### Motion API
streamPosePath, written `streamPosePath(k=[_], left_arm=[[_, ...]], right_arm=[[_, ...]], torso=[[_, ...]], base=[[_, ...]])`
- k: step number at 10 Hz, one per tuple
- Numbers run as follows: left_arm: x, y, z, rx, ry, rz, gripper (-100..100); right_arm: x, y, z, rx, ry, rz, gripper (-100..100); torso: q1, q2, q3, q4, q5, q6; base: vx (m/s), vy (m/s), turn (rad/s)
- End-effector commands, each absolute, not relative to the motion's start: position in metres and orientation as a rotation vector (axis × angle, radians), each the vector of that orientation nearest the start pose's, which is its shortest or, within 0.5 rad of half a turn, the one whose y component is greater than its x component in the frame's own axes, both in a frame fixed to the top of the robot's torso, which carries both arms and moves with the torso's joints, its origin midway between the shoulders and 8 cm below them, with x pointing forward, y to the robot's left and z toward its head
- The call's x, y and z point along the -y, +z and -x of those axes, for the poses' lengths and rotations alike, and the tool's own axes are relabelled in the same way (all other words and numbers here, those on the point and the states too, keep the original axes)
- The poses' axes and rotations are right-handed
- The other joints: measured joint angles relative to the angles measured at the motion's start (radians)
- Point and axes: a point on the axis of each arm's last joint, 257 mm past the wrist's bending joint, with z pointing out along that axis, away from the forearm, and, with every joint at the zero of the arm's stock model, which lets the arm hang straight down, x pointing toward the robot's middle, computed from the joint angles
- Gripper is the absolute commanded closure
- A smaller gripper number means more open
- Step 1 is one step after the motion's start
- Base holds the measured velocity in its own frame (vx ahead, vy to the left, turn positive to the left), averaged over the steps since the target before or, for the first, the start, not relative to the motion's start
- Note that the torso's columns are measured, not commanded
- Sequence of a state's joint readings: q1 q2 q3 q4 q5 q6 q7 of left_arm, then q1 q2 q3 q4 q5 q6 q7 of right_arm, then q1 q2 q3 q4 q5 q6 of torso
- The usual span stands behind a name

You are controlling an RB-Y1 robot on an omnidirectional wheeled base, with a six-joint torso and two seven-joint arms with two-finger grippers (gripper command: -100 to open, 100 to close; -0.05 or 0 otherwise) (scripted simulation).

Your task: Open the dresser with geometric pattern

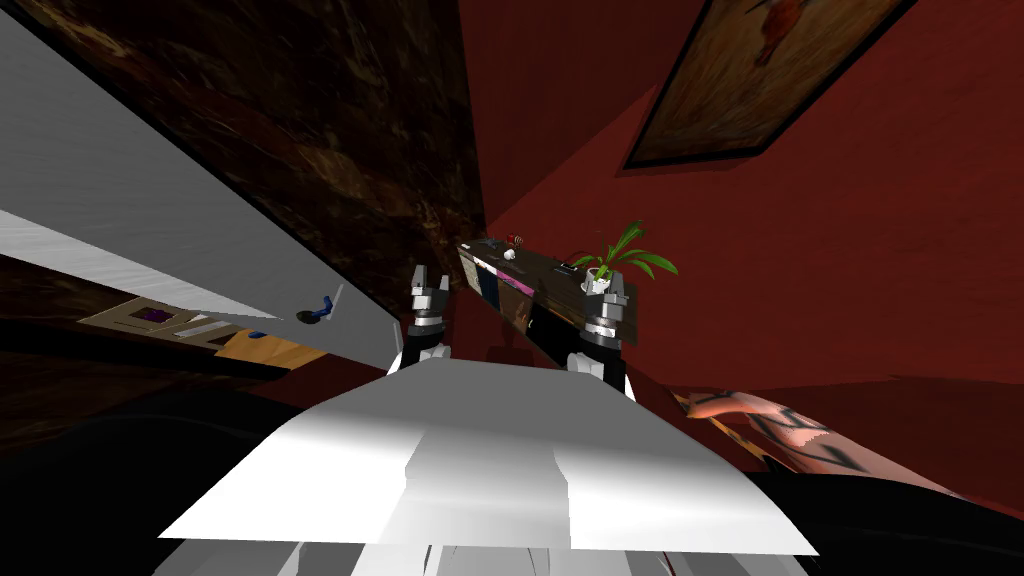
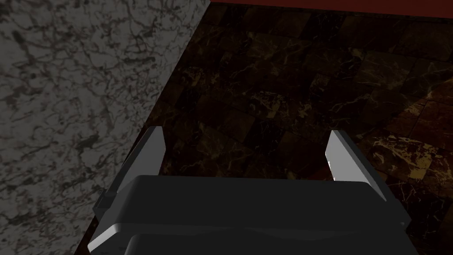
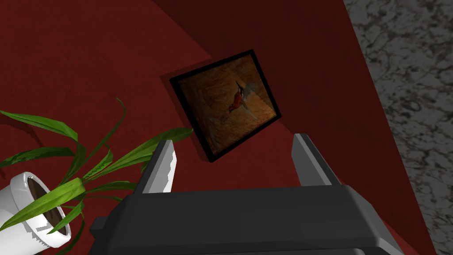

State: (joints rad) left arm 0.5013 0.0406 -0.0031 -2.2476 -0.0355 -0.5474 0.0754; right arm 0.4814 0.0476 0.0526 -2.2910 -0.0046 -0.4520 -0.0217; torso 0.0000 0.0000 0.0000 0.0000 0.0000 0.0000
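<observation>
Dresser (image 1: 515, 285) is ahead by the red wall (image 1: 850, 230), just past both grippers; its front is slanted and hard to read. The white pot (image 3: 31, 212) on the dresser holds soil and a green plant (image 3: 66, 195), and two small items at the dresser's far end are too small to tell. Left gripper (image 2: 245, 133) and right gripper (image 3: 233, 141) are both wide open and empty, with the left wrist seeing a dark wall (image 2: 287, 88).

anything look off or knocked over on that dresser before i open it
Nothing stands out. The dresser sits against the red wall and the potted plant stands on its top, no soil spilled. The slant is the camera's. The left tool and right tool are open and empty.
</observation>
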Motion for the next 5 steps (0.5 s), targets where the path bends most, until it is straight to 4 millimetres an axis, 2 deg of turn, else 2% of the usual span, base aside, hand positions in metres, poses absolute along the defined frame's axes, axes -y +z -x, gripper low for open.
streamPosePath(k=[1,5], left_arm=[[-0.2697,0.018,-0.3434,-0.64,-1.359,0.625,0],[-0.2697,0.0181,-0.3434,-0.64,-1.359,0.624,0]], right_arm=[[0.266,0.0268,-0.3529,-0.576,1.38,-0.725,0],[0.266,0.0269,-0.3528,-0.576,1.38,-0.725,0]], torso=[[0.0,0.04,-0.082,0.041,0.0,0.0],[0.0,0.322,-0.644,0.322,0.0,0.0]], base=[[0.0,0.0,0.0],[0.0,0.0,0.0]])
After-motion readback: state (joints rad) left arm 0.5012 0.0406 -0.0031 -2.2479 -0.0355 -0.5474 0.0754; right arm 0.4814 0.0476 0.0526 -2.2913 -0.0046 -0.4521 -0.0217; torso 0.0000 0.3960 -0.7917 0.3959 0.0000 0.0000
